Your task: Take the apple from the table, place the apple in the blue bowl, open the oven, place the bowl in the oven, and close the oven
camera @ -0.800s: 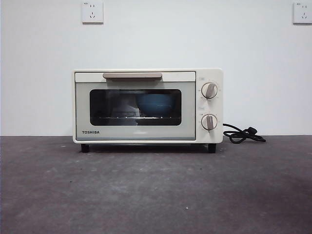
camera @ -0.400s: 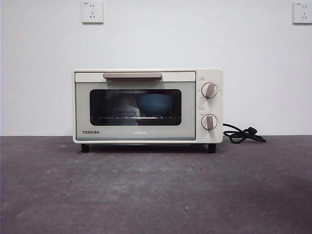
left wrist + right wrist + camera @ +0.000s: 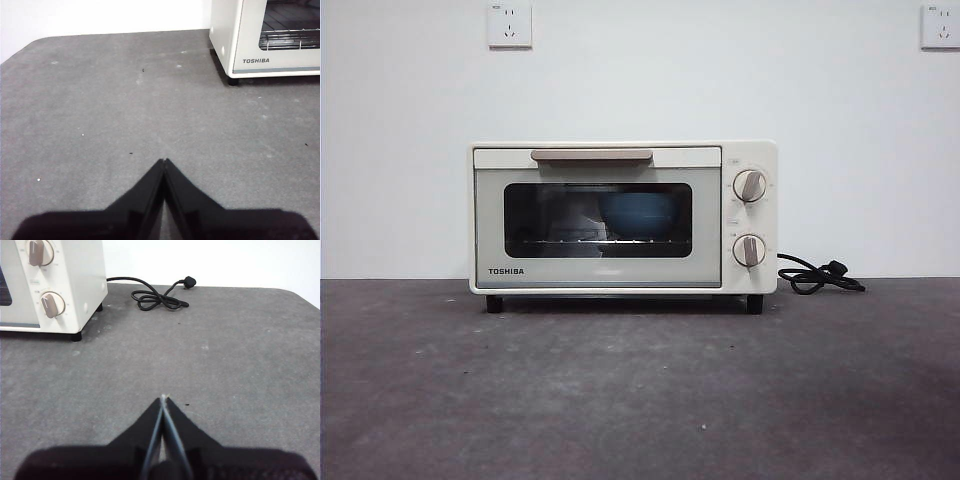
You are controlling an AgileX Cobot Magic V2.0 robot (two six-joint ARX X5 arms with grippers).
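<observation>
The cream-white oven [image 3: 623, 218] stands at the back of the dark grey table [image 3: 640, 390] with its glass door closed. Through the glass the blue bowl [image 3: 640, 213] shows on the rack, right of the middle. The apple is hidden from view. No arm shows in the front view. My left gripper [image 3: 164, 162] hovers shut over bare table, well away from the oven's [image 3: 265, 37] left corner. Out to the oven's [image 3: 52, 285] knob side, my right gripper [image 3: 163, 398] is shut as well, holding nothing.
The oven's black cord [image 3: 818, 275] lies coiled on the table to its right, also seen as a cord [image 3: 159, 296] in the right wrist view. Two wall sockets [image 3: 510, 25] sit high on the white wall behind.
</observation>
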